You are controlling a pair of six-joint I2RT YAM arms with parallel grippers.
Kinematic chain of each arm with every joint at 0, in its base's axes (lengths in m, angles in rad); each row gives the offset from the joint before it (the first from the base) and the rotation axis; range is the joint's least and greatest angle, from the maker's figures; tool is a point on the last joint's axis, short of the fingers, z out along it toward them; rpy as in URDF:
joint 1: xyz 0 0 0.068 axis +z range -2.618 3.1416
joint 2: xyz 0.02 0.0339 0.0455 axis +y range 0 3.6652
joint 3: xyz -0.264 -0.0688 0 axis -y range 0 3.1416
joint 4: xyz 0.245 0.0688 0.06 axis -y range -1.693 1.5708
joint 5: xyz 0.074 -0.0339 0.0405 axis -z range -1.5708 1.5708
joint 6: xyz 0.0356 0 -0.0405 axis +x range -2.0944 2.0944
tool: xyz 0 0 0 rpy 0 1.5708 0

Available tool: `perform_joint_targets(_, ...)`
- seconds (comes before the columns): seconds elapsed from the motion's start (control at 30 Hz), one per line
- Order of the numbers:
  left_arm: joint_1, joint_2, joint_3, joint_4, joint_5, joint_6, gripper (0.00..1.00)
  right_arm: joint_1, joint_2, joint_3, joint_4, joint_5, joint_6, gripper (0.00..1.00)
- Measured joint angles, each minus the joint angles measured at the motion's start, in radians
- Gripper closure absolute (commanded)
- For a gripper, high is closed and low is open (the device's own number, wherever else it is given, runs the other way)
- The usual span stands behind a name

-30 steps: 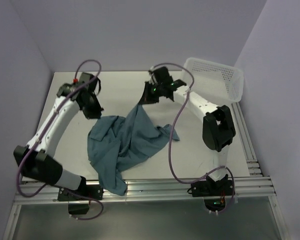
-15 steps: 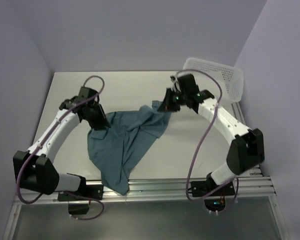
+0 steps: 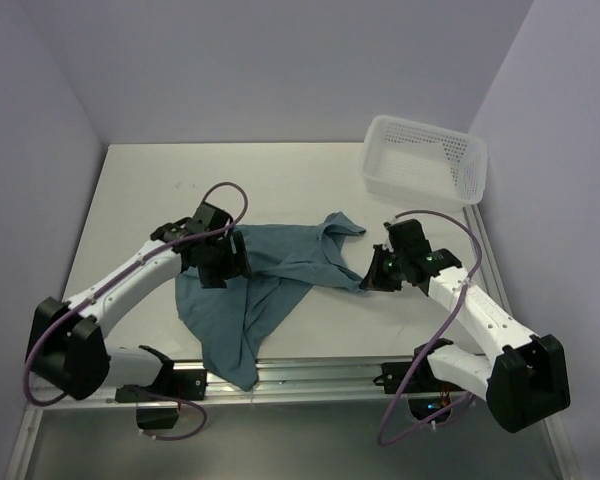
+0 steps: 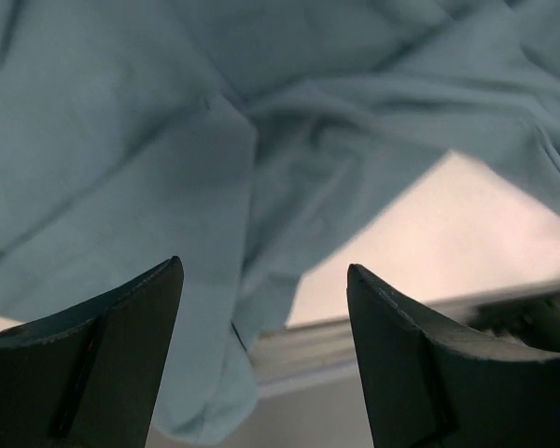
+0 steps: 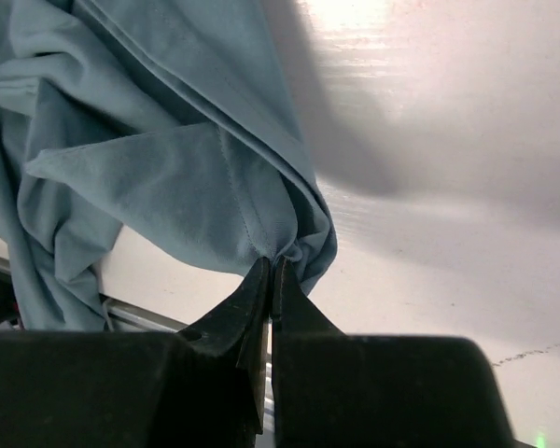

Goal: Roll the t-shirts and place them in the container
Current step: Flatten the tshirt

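Observation:
The teal-blue t-shirt (image 3: 270,275) lies crumpled across the middle of the table, one end hanging over the front rail. My right gripper (image 3: 368,278) is shut on the t-shirt's right edge (image 5: 289,238), low over the table, and the cloth bunches at its fingertips (image 5: 261,280). My left gripper (image 3: 223,268) hovers over the shirt's left part with its jaws open and nothing between them. In the left wrist view the t-shirt (image 4: 168,140) covers most of the frame beyond the two dark fingers (image 4: 121,317).
A white mesh basket (image 3: 425,160) stands at the back right corner. The aluminium front rail (image 3: 330,375) runs along the near table edge. Purple cables loop off both arms.
My left gripper has let go of the shirt and opened. Both arms swung toward the near edge; the right one dragged the shirt's edge down and to the right, spreading the cloth.

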Motion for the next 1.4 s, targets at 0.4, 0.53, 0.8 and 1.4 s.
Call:
perform_joint_targets(0.4,0.077,0.312,0.080,0.084,-0.063,0.057,0.26,-0.002,0.048,-0.021,-0.003,0.043,0.035,1.00)
perform_joint_targets(0.53,0.078,0.328,0.086,0.082,-0.063,0.063,0.27,-0.002,0.053,-0.021,0.002,0.042,0.036,1.00)
perform_joint_targets(0.8,0.078,0.364,0.099,0.090,-0.056,0.082,0.65,-0.002,0.081,-0.021,0.018,0.039,0.040,1.00)
perform_joint_targets(1.4,0.076,0.307,0.096,0.012,-0.089,0.059,1.00,0.002,0.064,-0.060,0.068,-0.012,0.057,1.00)
